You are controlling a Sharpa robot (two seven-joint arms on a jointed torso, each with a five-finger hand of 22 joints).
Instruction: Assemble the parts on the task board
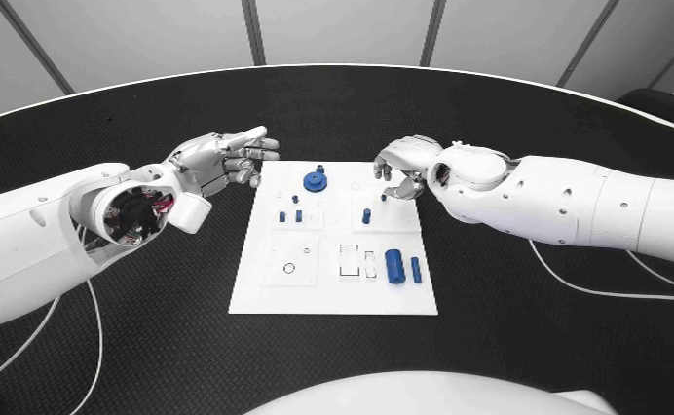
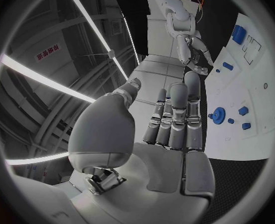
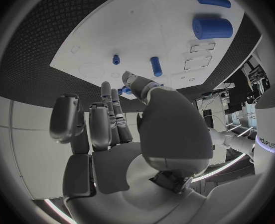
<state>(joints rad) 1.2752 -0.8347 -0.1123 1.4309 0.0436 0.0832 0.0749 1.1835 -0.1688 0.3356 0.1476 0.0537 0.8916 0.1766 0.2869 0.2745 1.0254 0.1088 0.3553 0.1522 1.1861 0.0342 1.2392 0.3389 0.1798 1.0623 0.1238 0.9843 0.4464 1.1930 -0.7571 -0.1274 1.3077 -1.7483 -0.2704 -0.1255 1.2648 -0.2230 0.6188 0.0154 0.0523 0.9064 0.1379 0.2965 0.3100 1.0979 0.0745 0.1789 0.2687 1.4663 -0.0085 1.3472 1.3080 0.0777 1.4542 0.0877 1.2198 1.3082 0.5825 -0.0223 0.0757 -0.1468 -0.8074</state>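
Note:
The white task board point(image 1: 331, 288) lies in the middle of the table. A blue gear point(image 1: 317, 181) stands at its far edge, with small blue pegs point(image 1: 296, 212) just nearer and another peg point(image 1: 366, 215) to their right. A thick blue cylinder point(image 1: 394, 266) and a thin one point(image 1: 416, 269) lie near the right edge. My left hand point(image 1: 225, 160) hovers beside the board's far left corner, fingers partly bent, holding nothing. My right hand point(image 1: 400, 168) hangs over the far right corner, fingers loosely bent and empty. The left wrist view shows the left hand point(image 2: 169, 119) and the gear point(image 2: 219, 115); the right wrist view shows the right hand point(image 3: 112, 129) and the thick cylinder point(image 3: 212, 28).
Empty recesses point(image 1: 350, 259) and a round hole point(image 1: 289, 267) mark the board's near half. Black table point(image 1: 140, 337) surrounds the board on all sides. A white cable point(image 1: 590, 288) trails under my right arm, another point(image 1: 95, 327) under my left.

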